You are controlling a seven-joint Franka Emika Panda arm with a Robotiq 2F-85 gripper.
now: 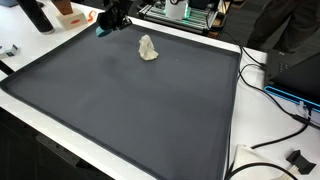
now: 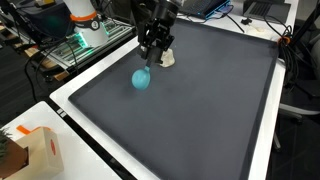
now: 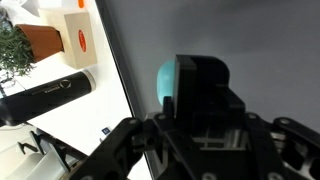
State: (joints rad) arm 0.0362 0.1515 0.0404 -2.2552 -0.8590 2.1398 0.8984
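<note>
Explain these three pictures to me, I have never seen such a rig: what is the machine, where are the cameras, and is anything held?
This is a single robot arm ending in a two-fingered end effector. Two pictures come from cameras standing outside the robot. The third looks along the fingers from its wrist. A dark mat covers a white table. A crumpled white lump lies on the mat. A teal ball shows right by the end effector, and it is gripped, held above the mat.

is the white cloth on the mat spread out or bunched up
Bunched up: the white cloth stands as a small crumpled lump on the dark mat in both exterior views, not lying flat.
</note>
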